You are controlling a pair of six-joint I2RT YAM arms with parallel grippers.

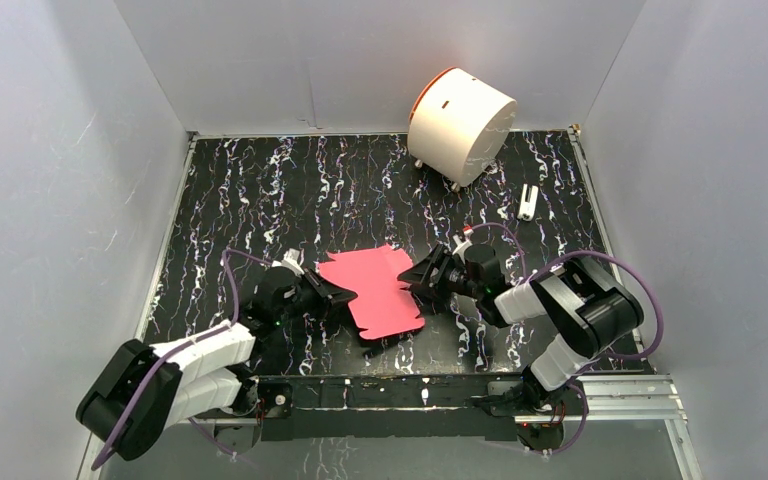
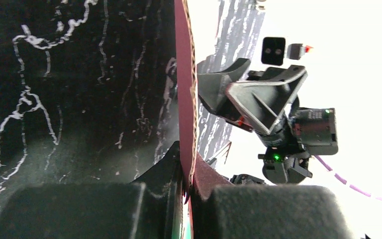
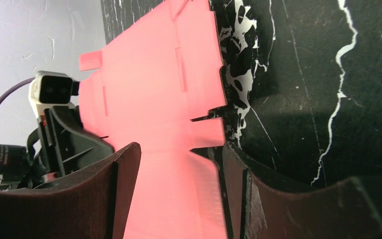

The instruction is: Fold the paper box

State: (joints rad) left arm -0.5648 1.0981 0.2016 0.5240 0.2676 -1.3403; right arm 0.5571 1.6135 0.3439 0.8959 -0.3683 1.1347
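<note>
Paper box (image 1: 378,288) is a flat pink-red die-cut sheet w/ tabs and notches. It is over the centre of the black, white-veined tabletop (image 1: 260,190) in the top view, between the two arms.

Left pincer (image 1: 334,293) is at the sheet's left edge in the top view and is clamped on it. In the left wrist view the sheet shows edge-on as a thin dark-red strip running up the middle of the frame. Its lower end is pinched between the two dark pads (image 2: 79,209) at the bottom, w/ no gap visible either side.

Right pincer (image 1: 426,284) is at the sheet's right edge in the top view, jaws apart. In the right wrist view its fingers (image 3: 124,199) stand wide at lower left and lower right of the frame. The pink sheet passes through the gap between them and runs up toward the upper centre. It fills most of the gap, but can't tell whether either finger actually touches it, so this is no grip. The two pincers face each other across the sheet.

The sheet is lifted off the tabletop, not flat on it.

A white cylinder (image 1: 460,125) w/ an orange rim sits at the upper right of the top view, well apart from the sheet. A small white piece (image 1: 528,202) lies just below it.
</note>
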